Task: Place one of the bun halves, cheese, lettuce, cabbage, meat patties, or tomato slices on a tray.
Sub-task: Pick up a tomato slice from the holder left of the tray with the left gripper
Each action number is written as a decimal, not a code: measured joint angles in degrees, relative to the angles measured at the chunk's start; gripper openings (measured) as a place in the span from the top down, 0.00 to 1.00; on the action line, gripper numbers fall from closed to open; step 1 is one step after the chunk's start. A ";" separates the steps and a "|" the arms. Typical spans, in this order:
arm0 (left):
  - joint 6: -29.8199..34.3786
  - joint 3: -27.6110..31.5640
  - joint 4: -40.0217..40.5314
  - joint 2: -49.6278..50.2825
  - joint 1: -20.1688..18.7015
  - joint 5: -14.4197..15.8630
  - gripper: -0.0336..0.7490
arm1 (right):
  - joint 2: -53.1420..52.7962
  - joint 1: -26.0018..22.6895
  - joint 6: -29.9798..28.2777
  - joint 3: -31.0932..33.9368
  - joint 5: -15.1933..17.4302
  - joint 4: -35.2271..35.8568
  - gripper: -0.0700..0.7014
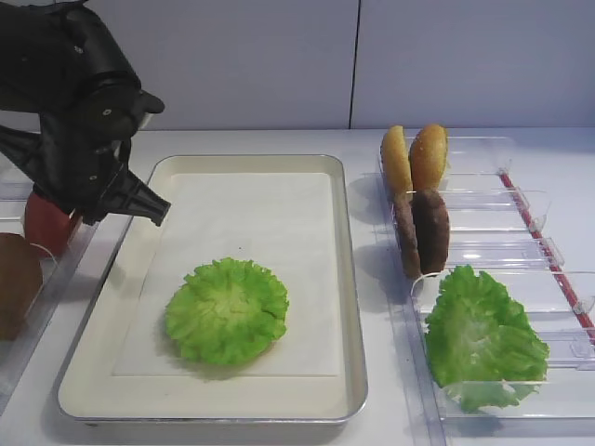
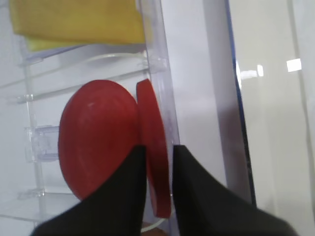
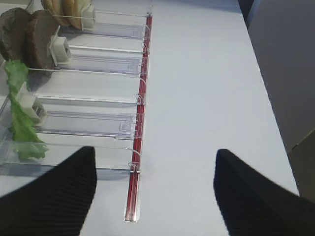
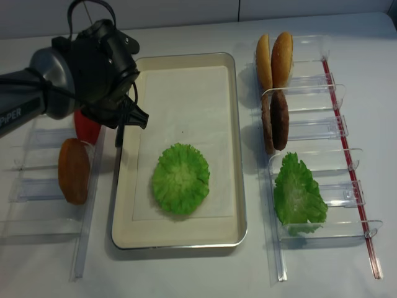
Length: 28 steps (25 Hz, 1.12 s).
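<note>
reaching down into the clear bin rack [image 4: 37,186] on the left side of the table, the left gripper [image 2: 158,162] has its two dark fingers either side of the outer of two tomato slices [image 2: 153,147], which stand on edge side by side in one compartment. the fingers [image 2: 129,196] sit close against the slice's faces near its lower part, narrowly spread, though whether they are truly pressing on it cannot be told. the second red slice stands just behind, on the side away from the tray, and a yellow cheese slice [image 2: 74,19] lies in the next compartment beyond. in the overhead view an orange-brown disc [image 4: 74,171] stands in a nearer slot of the same rack.

the tray [image 1: 349,279] lies in the middle of the table, lined with white paper, and one ruffled green lettuce leaf [image 1: 226,309] rests flat on the paper toward the near end.

right of the tray, a second clear rack [image 1: 521,232] holds two bun halves [image 1: 414,158] upright at the far end, two dark meat patties [image 1: 420,232] upright in the next slot, and another green leaf [image 1: 479,339] in the nearest slot.

the right gripper [image 3: 155,191] hangs over bare table beside that rack's red edge strip [image 3: 139,128], its fingers spread wide and holding nothing.
</note>
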 joint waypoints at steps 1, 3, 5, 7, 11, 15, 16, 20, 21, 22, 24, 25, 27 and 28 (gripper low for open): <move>-0.29 0.00 0.03 0.00 0.00 0.24 0.78 | 0.00 0.00 0.00 0.00 0.00 0.00 0.25; -0.58 -0.04 0.13 0.00 0.00 0.64 0.85 | 0.00 0.00 0.00 0.00 0.00 0.00 0.25; -0.66 -0.13 0.51 0.00 0.00 1.13 0.88 | 0.00 0.00 0.00 0.00 0.00 0.00 0.25; -0.72 -0.17 1.08 0.00 0.00 1.49 0.88 | 0.00 0.00 0.00 0.00 0.00 0.00 0.25; -0.81 -0.27 1.80 0.00 -0.10 2.97 0.88 | 0.00 0.00 0.00 0.00 0.00 0.00 0.25; -0.81 -0.27 1.56 -2.00 -0.57 4.64 0.88 | 0.00 0.00 0.00 0.00 0.00 0.00 0.25; -0.81 -0.27 1.56 -3.20 -0.85 4.86 0.88 | 0.00 0.00 0.00 0.00 0.00 0.00 0.25; -0.81 -0.27 1.42 -9.26 -2.22 5.50 0.88 | 0.00 0.00 0.00 0.00 0.00 0.00 0.25; -0.81 -0.27 1.15 -10.98 -2.49 5.63 0.88 | 0.00 0.00 0.00 0.00 0.00 0.00 0.25; -0.81 -0.27 0.62 -12.37 -2.73 5.63 0.88 | 0.00 0.00 0.00 0.00 0.00 0.00 0.25; -0.81 -0.27 -0.60 -15.40 -2.84 6.04 0.88 | 0.00 0.00 0.00 0.00 0.00 0.00 0.25; -0.81 -0.27 -1.22 -16.70 -2.84 6.08 0.88 | 0.00 0.00 0.00 0.00 0.00 0.00 0.25; 0.05 -0.27 -2.55 -18.60 -2.84 6.46 0.88 | 0.00 0.00 0.00 0.00 0.00 0.00 0.25; 0.87 -0.27 -3.44 -19.37 -2.84 6.44 0.88 | 0.00 0.00 0.00 0.00 0.00 0.00 0.25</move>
